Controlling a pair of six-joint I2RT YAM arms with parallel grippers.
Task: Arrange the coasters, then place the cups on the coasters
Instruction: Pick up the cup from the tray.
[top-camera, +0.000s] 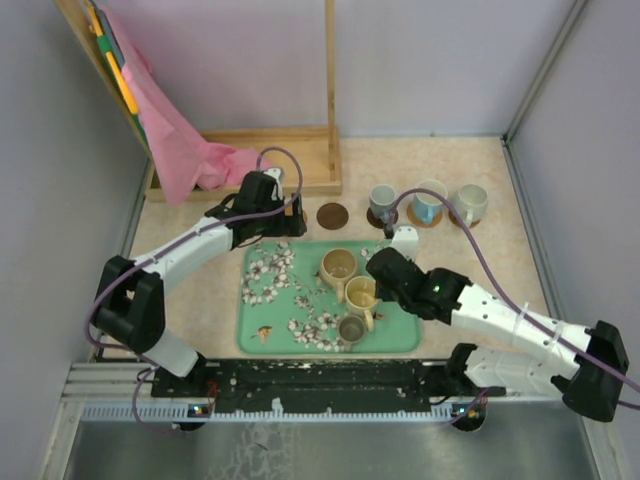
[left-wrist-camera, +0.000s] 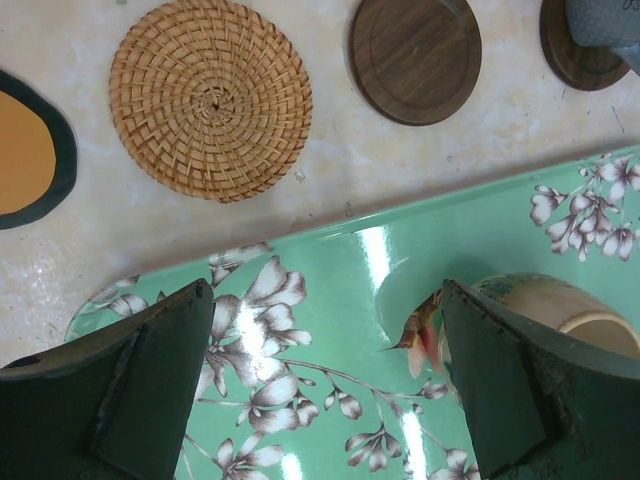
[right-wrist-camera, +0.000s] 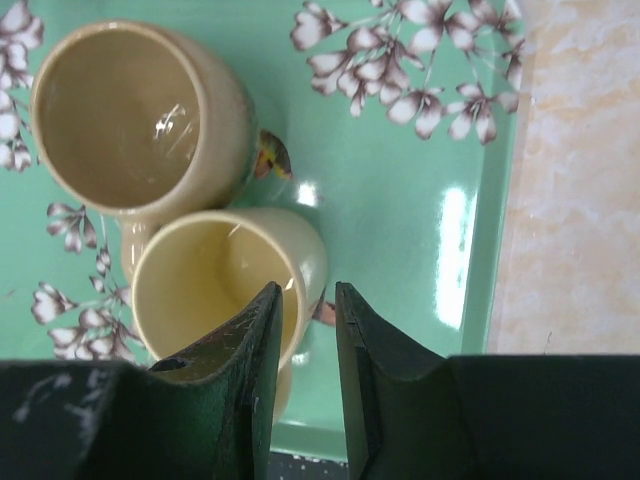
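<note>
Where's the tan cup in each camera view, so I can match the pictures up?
Top external: the tan cup stands mid-tray, towards the far edge.
Left wrist: lower right, on the tray.
Right wrist: upper left, right beside the yellow cup.
Shared landmark: the green floral tray under it in all three views.

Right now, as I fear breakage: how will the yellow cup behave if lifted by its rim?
The yellow cup looks glossy, so it is probably slippery between the right fingers. Pinched at one side of the rim, it may tilt. It looks ceramic: likely stiff, and chippable against the tan cup beside it.
</note>
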